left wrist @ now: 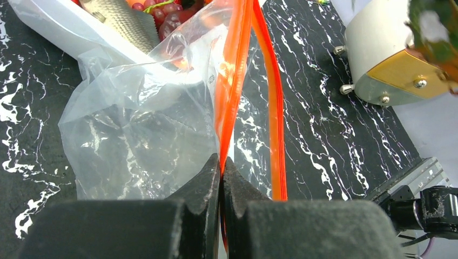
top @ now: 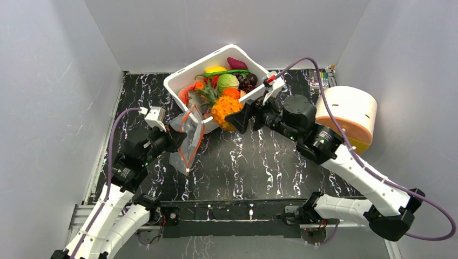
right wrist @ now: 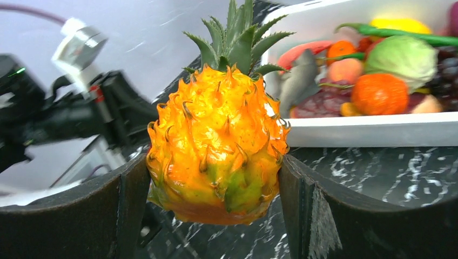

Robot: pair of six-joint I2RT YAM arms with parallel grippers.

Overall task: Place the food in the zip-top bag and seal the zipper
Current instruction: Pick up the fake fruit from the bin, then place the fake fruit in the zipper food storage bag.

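Observation:
My right gripper (top: 233,117) is shut on the spiky orange pineapple (top: 226,110), holding it above the table just in front of the white tub; the right wrist view shows the pineapple (right wrist: 216,145) squeezed between both black fingers. My left gripper (top: 181,137) is shut on one side of the red-orange zipper (left wrist: 231,81) of the clear zip-top bag (top: 187,141), holding its mouth up and open. The other zipper strip (left wrist: 276,124) hangs apart to the right. The bag (left wrist: 140,129) looks empty. More food lies in the tub: purple grapes (top: 247,82), an orange round fruit (top: 231,93).
The white tub (top: 181,81) stands at the back centre, also holding a green cabbage (top: 227,81), a yellow fruit (top: 215,69) and a grey fish (left wrist: 121,21). A white and orange drum (top: 348,114) stands at the right. Grey walls enclose the black marbled table (top: 270,162).

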